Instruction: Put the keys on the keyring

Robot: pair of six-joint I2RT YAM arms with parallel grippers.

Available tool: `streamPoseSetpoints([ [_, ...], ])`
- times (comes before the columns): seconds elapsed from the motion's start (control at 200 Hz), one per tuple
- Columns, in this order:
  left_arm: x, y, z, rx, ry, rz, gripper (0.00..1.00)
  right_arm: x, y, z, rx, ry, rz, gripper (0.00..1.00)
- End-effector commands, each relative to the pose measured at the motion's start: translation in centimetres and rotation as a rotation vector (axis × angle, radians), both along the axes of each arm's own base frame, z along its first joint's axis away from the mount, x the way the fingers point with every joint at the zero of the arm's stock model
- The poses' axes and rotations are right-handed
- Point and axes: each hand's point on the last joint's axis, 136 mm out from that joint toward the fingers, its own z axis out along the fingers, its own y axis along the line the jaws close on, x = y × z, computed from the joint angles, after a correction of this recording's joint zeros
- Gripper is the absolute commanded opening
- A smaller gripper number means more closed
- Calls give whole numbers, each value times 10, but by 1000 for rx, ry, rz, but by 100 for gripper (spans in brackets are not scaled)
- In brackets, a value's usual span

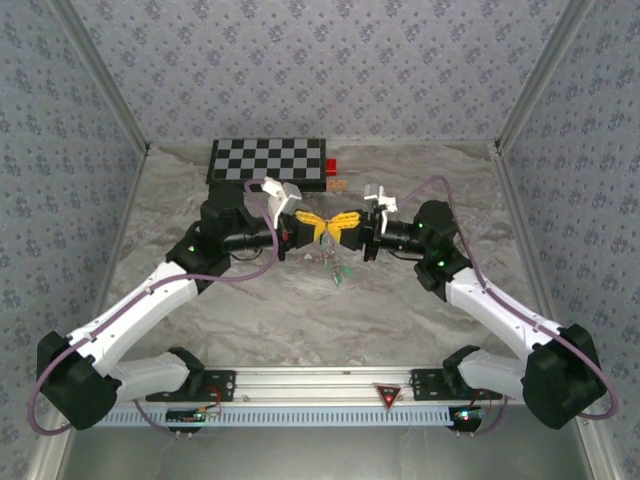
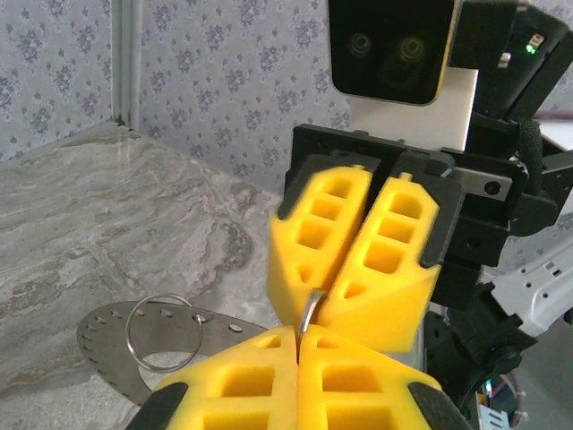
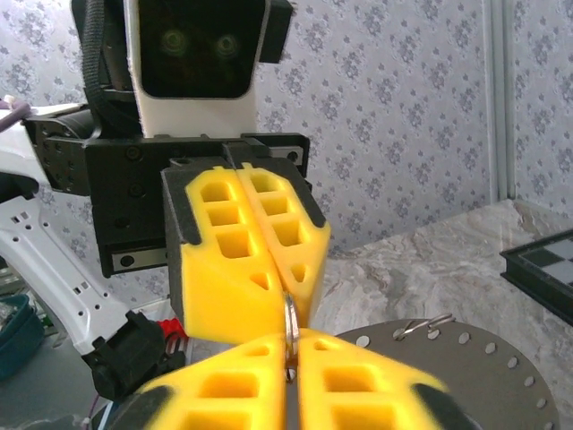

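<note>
Both meet tip to tip: left gripper [image 2: 297, 358] and right gripper [image 3: 288, 358] are each clenched on the keyring [image 2: 310, 312], its thin band pinched between their jaws. Green keys [image 1: 338, 272] sit just beneath.

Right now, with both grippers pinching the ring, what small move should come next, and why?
Probably hold the left gripper firm and slide the right gripper slightly round the keyring: both are shut on one stretch of its band, almost touching, and green keys dangle below it.
</note>
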Motion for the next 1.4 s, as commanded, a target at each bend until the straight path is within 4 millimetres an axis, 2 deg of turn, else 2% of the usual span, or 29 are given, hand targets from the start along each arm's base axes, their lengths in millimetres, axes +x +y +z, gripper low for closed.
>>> streamPoseSetpoints([
  [0.0,-3,5,27,-3,-95,12,0,1,-8,2,0,-14,-39,25],
  [0.23,-1,8,20,91,-116,16,0,11,-17,-8,-87,-14,-122,33],
  [0.505,-1,12,5,271,-126,-16,0,9,-11,-23,-227,-55,-134,38],
  [0.97,-8,19,-23,486,-126,-82,0,6,2,-23,-247,-61,-36,35],
  [1.394,-12,16,-25,503,-133,-106,0,-2,16,-27,-253,-39,85,34],
])
